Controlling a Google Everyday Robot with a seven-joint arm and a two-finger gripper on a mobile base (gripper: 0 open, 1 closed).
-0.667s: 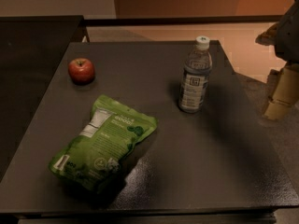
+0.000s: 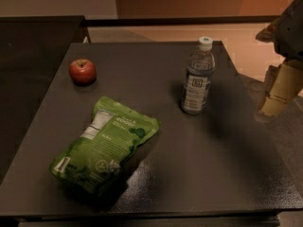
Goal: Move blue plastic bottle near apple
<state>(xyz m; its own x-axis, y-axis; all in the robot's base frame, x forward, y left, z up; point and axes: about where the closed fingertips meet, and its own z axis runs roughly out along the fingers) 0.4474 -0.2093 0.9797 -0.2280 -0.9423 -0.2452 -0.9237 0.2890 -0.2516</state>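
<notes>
The gripper (image 2: 279,91) hangs beyond the table's (image 2: 213,169) right edge; it is fully open. Left of it, apart, stands the bottle (image 2: 197,77); the apple (image 2: 83,71) sits farther left.

— Anything legible?
— On the green pouch (image 2: 105,145), near left, white letters seem to spell "GOOD"; its small print is unreadable.
— The blue plastic bottle (image 2: 197,77)?
— Its label's print is illegible. The gripper (image 2: 277,98) hangs at the right edge.
</notes>
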